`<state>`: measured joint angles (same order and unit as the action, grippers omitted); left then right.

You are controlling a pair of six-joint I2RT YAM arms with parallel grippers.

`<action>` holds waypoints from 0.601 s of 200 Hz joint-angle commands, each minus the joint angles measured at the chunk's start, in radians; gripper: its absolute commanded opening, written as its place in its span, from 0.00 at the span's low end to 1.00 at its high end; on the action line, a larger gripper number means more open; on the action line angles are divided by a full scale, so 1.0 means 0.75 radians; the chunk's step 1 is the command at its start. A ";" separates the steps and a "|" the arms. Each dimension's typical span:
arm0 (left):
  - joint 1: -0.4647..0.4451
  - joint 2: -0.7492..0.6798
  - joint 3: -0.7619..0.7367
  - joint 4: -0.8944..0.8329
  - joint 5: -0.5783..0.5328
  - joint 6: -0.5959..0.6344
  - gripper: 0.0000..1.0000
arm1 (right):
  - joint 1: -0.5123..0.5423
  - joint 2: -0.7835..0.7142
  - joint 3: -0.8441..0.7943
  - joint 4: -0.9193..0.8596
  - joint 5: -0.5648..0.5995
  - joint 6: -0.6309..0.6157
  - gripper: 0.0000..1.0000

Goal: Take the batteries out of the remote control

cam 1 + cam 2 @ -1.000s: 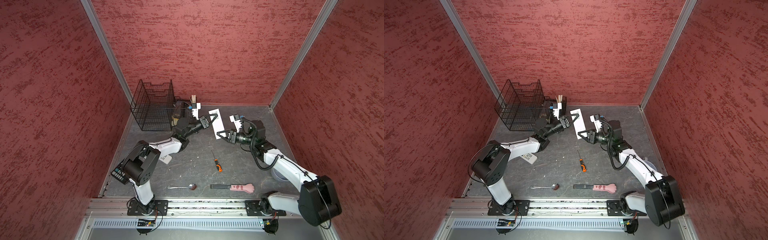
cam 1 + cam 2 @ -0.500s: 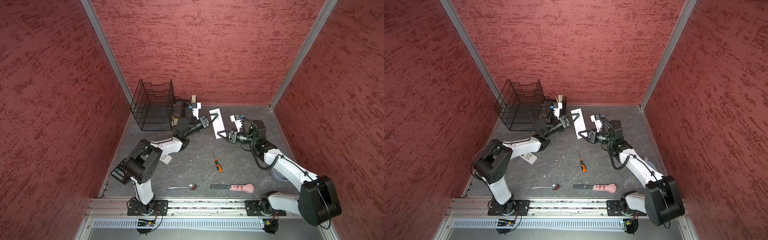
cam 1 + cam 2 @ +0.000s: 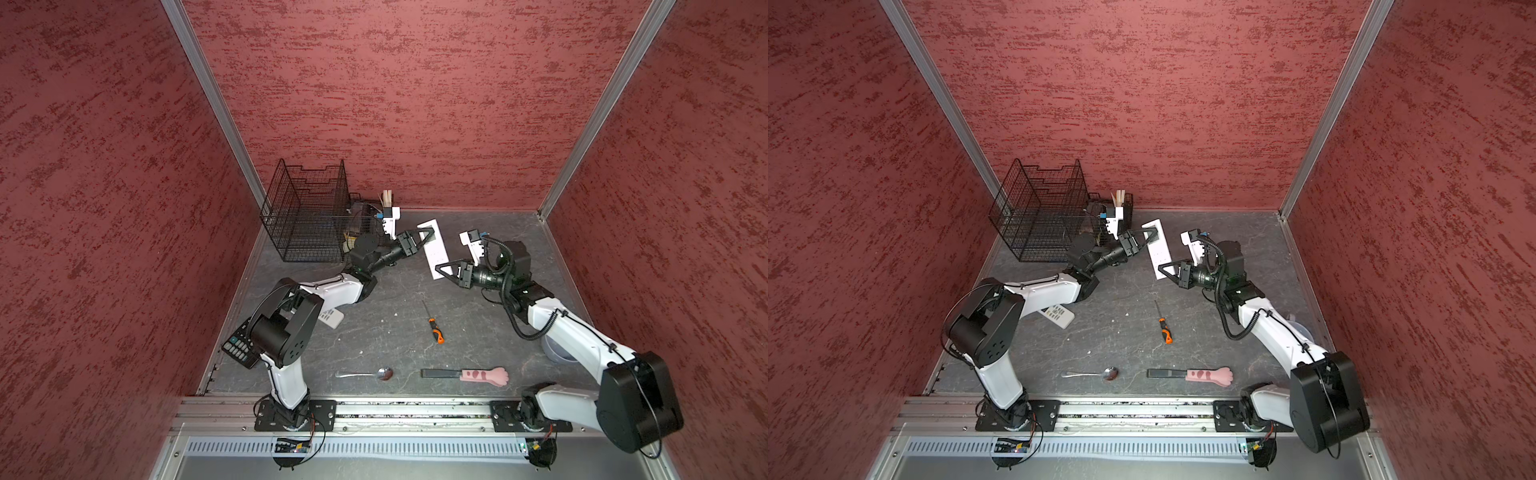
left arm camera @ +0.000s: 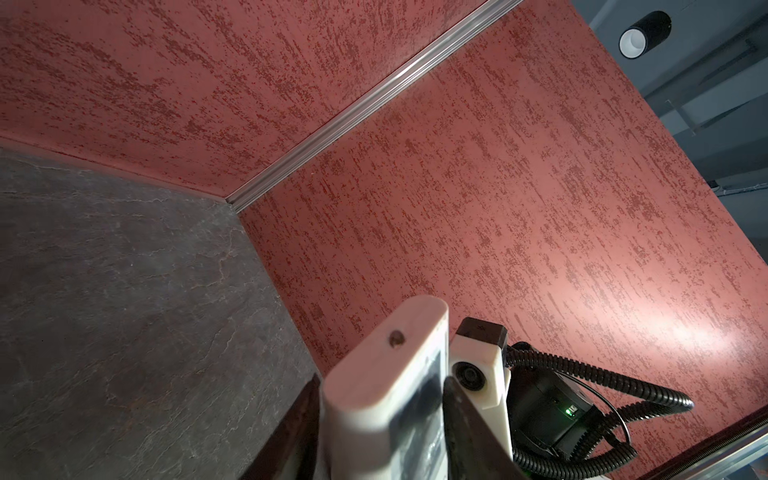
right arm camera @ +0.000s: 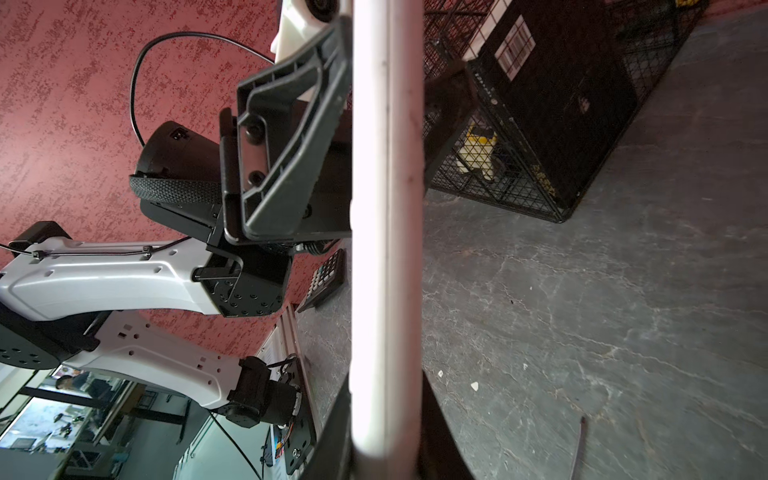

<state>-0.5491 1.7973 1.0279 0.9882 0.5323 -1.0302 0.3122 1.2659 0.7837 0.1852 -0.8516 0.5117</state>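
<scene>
A long white remote control hangs above the floor at the back middle, spanned by both grippers. My right gripper is shut on its near end, both fingers pressed against its broad faces. At the far end my left gripper stands open, its jaws on either side of the remote control, with a thin gap on one side. The right wrist view shows the left gripper's fingers flanking the white body. The batteries are hidden.
A black wire basket stands at the back left. A second white remote and a black keypad device lie by the left arm. An orange-handled screwdriver, a spoon and a pink paw-handled tool lie nearer the front.
My left gripper's jaws have spread apart around the remote's far end. The right gripper's jaws have drawn in on the near end. Both arms have hardly moved.
</scene>
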 commanded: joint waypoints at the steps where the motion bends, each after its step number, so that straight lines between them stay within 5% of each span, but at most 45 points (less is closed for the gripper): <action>1: 0.009 -0.035 -0.020 -0.019 -0.006 0.029 0.50 | 0.008 -0.036 0.022 0.005 0.023 -0.036 0.00; 48: 0.047 -0.140 -0.039 -0.205 -0.040 0.076 0.58 | 0.010 -0.055 0.076 -0.212 0.176 -0.147 0.00; 120: 0.027 -0.291 0.286 -1.390 -0.220 0.355 0.67 | 0.188 -0.038 0.161 -0.522 0.747 -0.384 0.00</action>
<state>-0.5171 1.5940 1.1469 0.3405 0.4408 -0.8715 0.3973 1.2472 0.8627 -0.1444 -0.4744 0.3111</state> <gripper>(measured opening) 0.666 0.190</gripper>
